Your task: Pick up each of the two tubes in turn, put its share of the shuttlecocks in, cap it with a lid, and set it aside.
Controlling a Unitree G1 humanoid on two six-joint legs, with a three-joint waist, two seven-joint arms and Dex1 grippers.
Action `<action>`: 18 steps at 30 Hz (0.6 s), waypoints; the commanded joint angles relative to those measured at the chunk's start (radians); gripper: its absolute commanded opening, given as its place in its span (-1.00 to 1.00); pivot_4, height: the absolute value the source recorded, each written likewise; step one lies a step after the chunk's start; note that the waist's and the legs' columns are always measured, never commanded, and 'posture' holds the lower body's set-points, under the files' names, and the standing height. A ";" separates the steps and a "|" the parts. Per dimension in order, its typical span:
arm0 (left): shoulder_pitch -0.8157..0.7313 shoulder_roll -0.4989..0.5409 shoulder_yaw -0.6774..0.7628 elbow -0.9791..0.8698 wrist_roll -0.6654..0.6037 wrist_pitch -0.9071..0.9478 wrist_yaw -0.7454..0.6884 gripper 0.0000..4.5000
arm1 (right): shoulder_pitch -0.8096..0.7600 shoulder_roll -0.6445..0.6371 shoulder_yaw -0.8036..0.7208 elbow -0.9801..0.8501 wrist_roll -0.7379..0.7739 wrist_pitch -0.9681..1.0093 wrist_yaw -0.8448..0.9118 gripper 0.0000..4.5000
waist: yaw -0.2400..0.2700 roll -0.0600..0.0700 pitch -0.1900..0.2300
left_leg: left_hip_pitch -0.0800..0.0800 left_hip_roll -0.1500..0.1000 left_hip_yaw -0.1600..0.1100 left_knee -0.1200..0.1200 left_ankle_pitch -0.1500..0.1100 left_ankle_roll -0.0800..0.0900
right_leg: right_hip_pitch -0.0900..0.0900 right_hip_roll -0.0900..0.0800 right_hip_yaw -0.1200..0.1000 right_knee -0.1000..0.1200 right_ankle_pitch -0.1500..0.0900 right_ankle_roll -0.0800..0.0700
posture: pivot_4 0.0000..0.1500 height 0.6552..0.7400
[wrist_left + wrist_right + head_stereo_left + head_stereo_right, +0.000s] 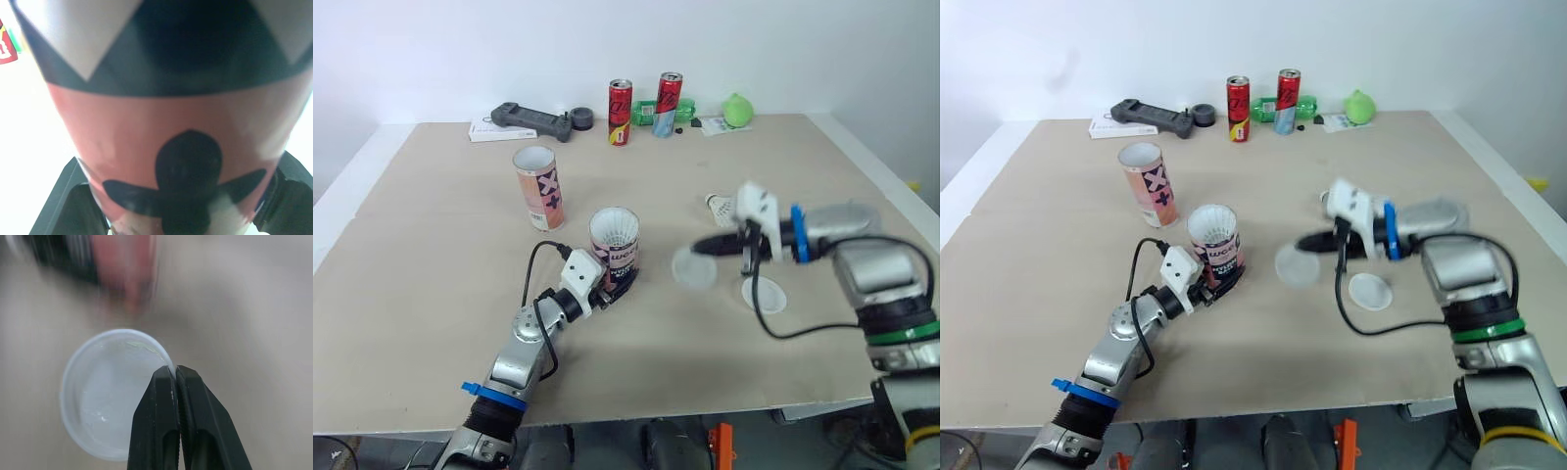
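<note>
On the tan table (431, 294), left pincer (618, 283) clamped on pink-and-black tube (621, 257), right pincer (174, 371) pinching translucent round lid (105, 396)

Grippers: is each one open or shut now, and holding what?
Left gripper: shut on the tube.
Right gripper: shut on a lid, by its rim.

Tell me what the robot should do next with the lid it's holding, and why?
Probably carry the lid over onto the tube. The right gripper pinches the lid's rim, and the left gripper holds the tube, shuttlecocks showing at its open top.
</note>
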 commanded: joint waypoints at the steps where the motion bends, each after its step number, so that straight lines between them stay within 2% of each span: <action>1: -0.001 0.021 -0.022 0.036 0.053 0.039 0.011 0.35 | -0.187 0.045 -0.027 0.009 0.031 -0.041 0.023 -0.97 | 0.002 0.000 -0.001 | 0.000 0.000 0.000 0.000 0.000 0.000 | 0.000 0.000 0.000 0.000 0.000 0.000 | 1.00 1.00; 7: -0.025 0.032 -0.033 0.026 0.071 0.064 0.025 0.35 | -0.325 0.143 0.069 0.099 -0.022 -0.129 0.082 -0.97 | 0.004 -0.005 -0.003 | -0.002 0.000 0.000 -0.001 -0.001 -0.001 | 0.000 -0.001 -0.002 -0.002 -0.002 -0.001 | 1.00 1.00; 18: -0.003 0.038 -0.035 0.001 0.078 0.085 0.053 0.35 | -0.365 0.219 0.170 0.244 -0.138 -0.292 0.154 -0.97 | 0.004 -0.004 -0.003 | -0.002 0.001 0.002 -0.002 0.000 -0.001 | -0.003 -0.001 -0.001 -0.001 -0.001 -0.002 | 1.00 1.00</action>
